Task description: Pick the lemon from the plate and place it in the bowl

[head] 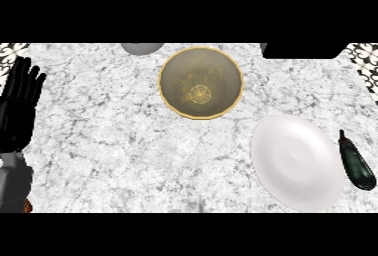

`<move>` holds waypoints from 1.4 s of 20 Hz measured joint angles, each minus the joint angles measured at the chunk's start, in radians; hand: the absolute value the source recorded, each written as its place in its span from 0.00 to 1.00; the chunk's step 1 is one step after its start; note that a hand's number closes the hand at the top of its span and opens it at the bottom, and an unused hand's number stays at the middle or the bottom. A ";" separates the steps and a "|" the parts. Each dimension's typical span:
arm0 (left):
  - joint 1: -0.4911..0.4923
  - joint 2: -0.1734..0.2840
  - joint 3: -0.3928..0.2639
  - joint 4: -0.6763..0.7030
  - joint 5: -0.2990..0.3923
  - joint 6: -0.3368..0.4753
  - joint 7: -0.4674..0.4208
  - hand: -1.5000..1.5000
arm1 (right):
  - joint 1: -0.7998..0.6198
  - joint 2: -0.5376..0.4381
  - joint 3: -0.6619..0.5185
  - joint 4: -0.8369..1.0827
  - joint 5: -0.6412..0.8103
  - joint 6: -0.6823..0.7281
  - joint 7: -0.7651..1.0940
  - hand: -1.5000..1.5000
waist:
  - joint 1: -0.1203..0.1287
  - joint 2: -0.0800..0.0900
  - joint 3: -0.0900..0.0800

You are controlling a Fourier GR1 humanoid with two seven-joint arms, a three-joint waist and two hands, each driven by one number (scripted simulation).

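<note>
Nothing lies inside the gold-rimmed olive bowl (177, 75) at the back middle of the counter. The white plate (295, 160) stands at the front right with nothing on it. My left hand (18, 107) rests at the left edge with fingers straight and pointing up, far from both bowl and plate, and it holds nothing. No part of my right hand shows.
A dark elongated vegetable (356, 164) lies just right of the plate. A grey rounded object (142, 48) sits at the back edge, left of the bowl. A black block (304, 50) sits at the back right.
</note>
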State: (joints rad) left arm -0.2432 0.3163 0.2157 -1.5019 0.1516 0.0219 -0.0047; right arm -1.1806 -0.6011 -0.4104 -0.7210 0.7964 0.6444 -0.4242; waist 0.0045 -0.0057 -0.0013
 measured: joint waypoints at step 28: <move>-0.026 -0.011 0.006 0.006 -0.008 -0.008 0.005 0.50 | 0.114 0.545 0.250 0.000 0.117 -0.319 0.409 0.00 | 0.016 0.012 0.001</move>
State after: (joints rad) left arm -0.2693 0.3054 0.2216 -1.4956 0.1438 0.0134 0.0007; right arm -1.0669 -0.0565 -0.1605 -0.7212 0.9132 0.3259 -0.0153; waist 0.0201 0.0065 -0.0001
